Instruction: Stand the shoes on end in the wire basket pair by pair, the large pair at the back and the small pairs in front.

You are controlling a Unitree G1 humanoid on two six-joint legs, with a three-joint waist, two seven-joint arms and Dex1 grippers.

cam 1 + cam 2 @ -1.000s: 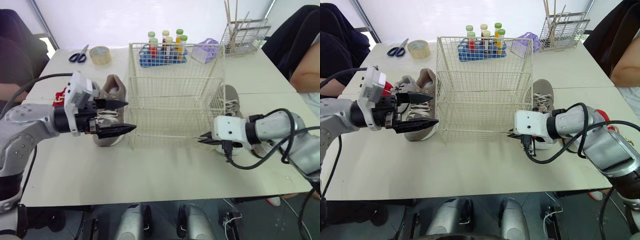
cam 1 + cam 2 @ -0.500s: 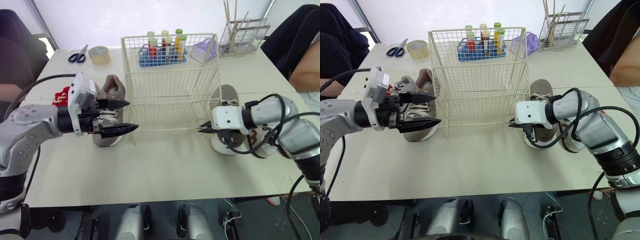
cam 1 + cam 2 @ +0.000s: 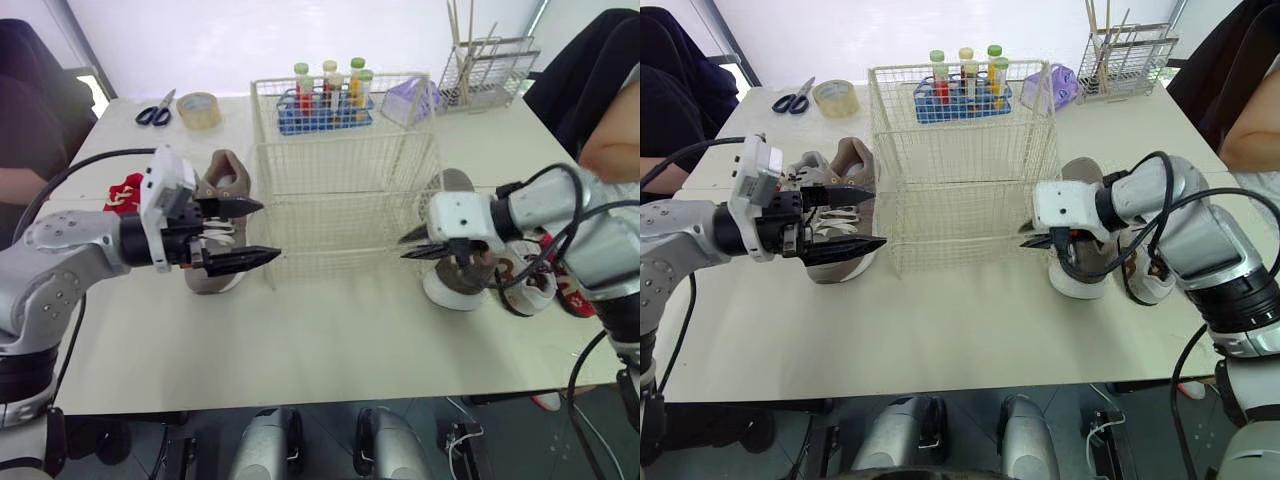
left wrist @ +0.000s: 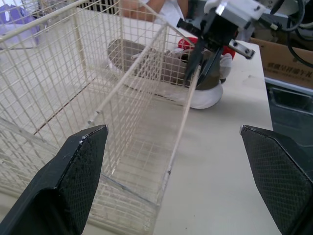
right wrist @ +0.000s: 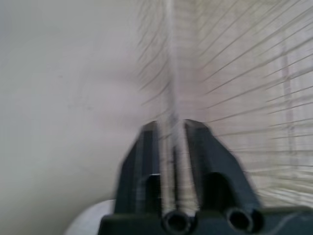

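Two fingers of the right gripper (image 3: 403,248) are pinched together on a corner wire of the basket (image 3: 345,180), low on its right side. Just off the basket's left side, the left gripper (image 3: 268,232) hangs with fingers spread wide, holding nothing. A tan shoe (image 3: 225,185) lies just behind it; a second tan shoe (image 3: 452,285) lies right of the basket, a white-and-red shoe (image 3: 527,292) beside it. All rest on a cream table (image 3: 330,340). Along its far edge are scissors (image 3: 155,110), tape (image 3: 201,108), a blue tube rack (image 3: 325,108), a purple box (image 3: 410,100) and a wire rack (image 3: 490,72) of sticks. A person's arm (image 3: 610,150) shows at the right
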